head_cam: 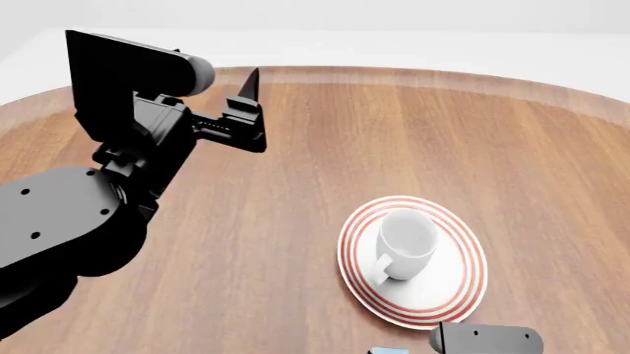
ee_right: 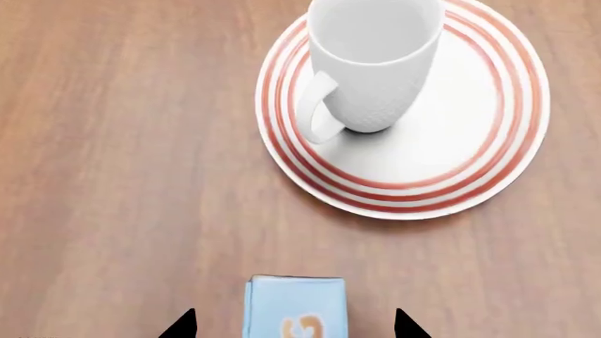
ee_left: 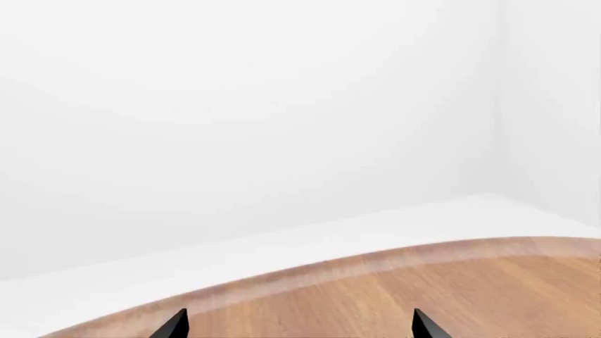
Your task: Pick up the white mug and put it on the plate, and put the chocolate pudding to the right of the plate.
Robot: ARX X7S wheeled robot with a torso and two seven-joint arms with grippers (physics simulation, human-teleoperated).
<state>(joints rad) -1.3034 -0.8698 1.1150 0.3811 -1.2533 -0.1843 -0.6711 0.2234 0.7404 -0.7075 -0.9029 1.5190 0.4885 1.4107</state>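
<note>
Mug's done; the chocolate pudding (ee_right: 295, 306) sits between the right gripper (ee_right: 293, 325) fingers, spread wide and touching nothing. Looks light, stiff, slick cardboard, so I'd pinch its long flat sides. Left gripper (ee_left: 298, 325) fingers are parted too, empty.

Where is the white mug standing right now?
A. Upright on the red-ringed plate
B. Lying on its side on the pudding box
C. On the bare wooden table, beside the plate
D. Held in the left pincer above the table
A: the white mug stands upright on the plate, handle out to the side, with no pincer touching it.
</note>
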